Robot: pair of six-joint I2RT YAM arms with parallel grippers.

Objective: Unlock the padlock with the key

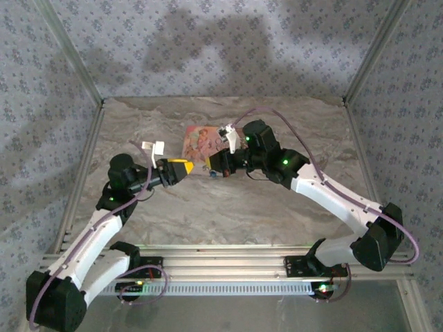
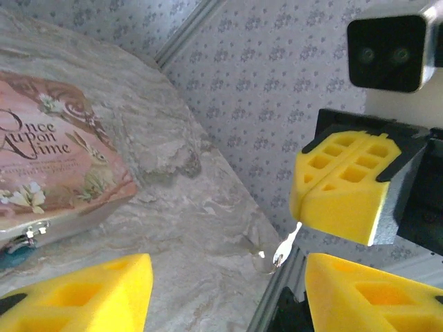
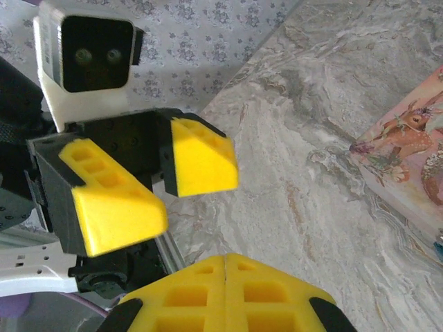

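Two robot arms reach in over a grey stone-look table [image 1: 291, 214] and meet near the middle. The left claw [image 2: 228, 277] has its yellow foam fingers [image 2: 83, 294] spread wide apart over bare table. It hangs high, just beside the pink picture-lidded box [image 2: 55, 159]. The right claw [image 3: 225, 266] has its yellow fingers pressed tight together. A small silver key [image 2: 285, 245] pokes out from the tip, pinched there. The key points down, and its end is well above the table top. The two claws face each other, close but apart. The box lies flat on the table, a bit farther from the arm bases than the claws. Its lid shows bunnies, flowers and the words "Once Upon a Time". A shiny little clasp [image 2: 31, 236] sits on the front side of the box. The tiny dark blue-green padlock [image 2: 10, 254] hangs right under that clasp, down by the table. Just a small bit of it peeks in at the edge of the left wrist view, so I cannot tell if it is locked.
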